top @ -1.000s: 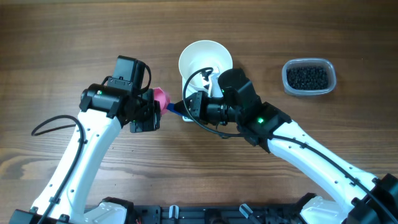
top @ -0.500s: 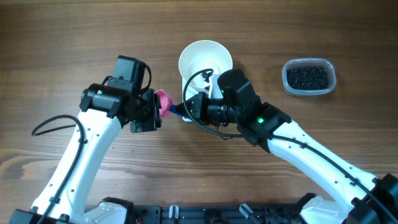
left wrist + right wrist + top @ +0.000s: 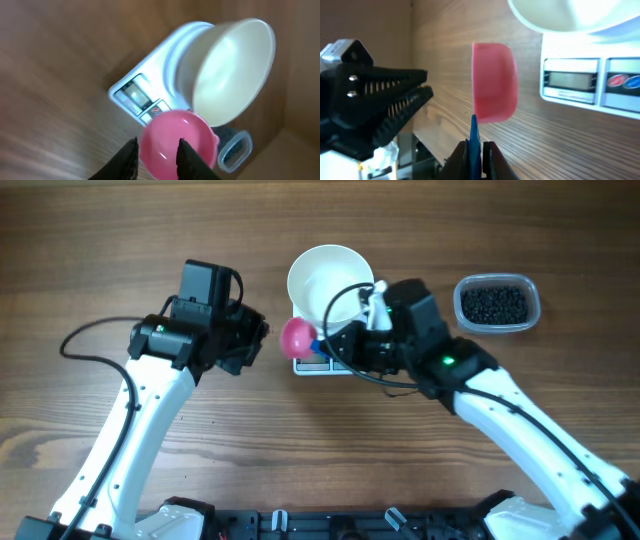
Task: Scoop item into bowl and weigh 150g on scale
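Clear plastic tub (image 3: 459, 308), rounded-rectangular, sits toward the far right of the tabletop (image 3: 120, 240) and holds the item (image 3: 493, 303): a dark, matte, granular heap of tiny round black beads covering its floor. White bowl (image 3: 320, 275), round, deep and smooth-walled, sits about midway between the tabletop's left and right edges, in its far half; interior shows bare white. Bowl rests on the scale (image 3: 131, 95), a flat white rectangle with a grey display and two round buttons along the front edge that juts out from under the bowl. Scoop (image 3: 296, 337): glossy pink round cup, inside bare, tipped on its side with the mouth toward the left arm; it hangs just off the scale's front left corner. Right hand (image 3: 476, 146) is clamped tight on the scoop's thin blue handle (image 3: 474, 131), carrying it. Left hand (image 3: 157, 146) stands partly parted, black ribbed fingers (image 3: 395, 102) with a narrow gap, gripping nothing, close to the scoop's mouth but apart from it. Tabletop is brown wood with a streaked grain.
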Available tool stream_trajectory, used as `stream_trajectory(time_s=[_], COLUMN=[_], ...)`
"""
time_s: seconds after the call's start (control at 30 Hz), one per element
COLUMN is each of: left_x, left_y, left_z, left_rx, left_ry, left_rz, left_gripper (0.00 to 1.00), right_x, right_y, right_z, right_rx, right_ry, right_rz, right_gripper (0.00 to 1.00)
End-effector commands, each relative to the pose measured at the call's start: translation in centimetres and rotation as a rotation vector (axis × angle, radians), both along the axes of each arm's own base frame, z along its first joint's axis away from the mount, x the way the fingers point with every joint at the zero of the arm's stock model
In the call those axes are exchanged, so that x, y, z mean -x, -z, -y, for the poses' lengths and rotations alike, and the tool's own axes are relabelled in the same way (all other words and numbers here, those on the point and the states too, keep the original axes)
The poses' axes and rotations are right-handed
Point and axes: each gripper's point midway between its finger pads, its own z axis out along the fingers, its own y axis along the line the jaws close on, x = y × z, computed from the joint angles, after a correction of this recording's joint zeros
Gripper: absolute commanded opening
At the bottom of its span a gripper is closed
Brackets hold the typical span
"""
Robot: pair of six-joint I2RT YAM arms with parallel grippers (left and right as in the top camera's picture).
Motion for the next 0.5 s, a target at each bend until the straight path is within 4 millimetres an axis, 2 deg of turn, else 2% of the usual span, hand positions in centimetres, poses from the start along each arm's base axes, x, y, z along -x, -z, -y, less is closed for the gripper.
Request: stream_trajectory(time_s=[0.0, 0.13, 0.27, 0.37, 0.4, 0.47], left_x=[-0.2, 0.3, 0.8, 1.1, 1.2, 1.6], left_y=[-2.7, -4.4, -6.2, -7.0, -7.1, -7.1], left_z=[0.3, 1.0, 2.9, 4.0, 4.4, 5.0], left_rx=[-0.075, -0.081, -0.064, -0.041, -0.051, -0.065], left_ry=[0.208, 0.320, 0.532, 0.638, 0.685, 0.736], left_rz=[0.183, 0.274, 0.409, 0.480, 0.506, 0.526], left_gripper=[0.29, 0.33, 0.35, 0.35, 0.35, 0.35], right_x=[-0.3, 0.2, 0.7, 1.0, 1.1, 1.3], right_y=[-3.2, -5.0, -6.2, -7.4, -8.2, -9.5], right_z=[2.2, 4.8, 9.0, 12.5, 14.7, 17.1], right_rx=[0.016, 0.056, 0.176, 0.287, 0.358, 0.432], right_ry=[-0.002, 0.036, 0.134, 0.215, 0.263, 0.308], right_rz=[0.145, 0.209, 0.245, 0.262, 0.265, 0.271], right_gripper=[0.04, 0.04, 0.04, 0.04, 0.04, 0.04])
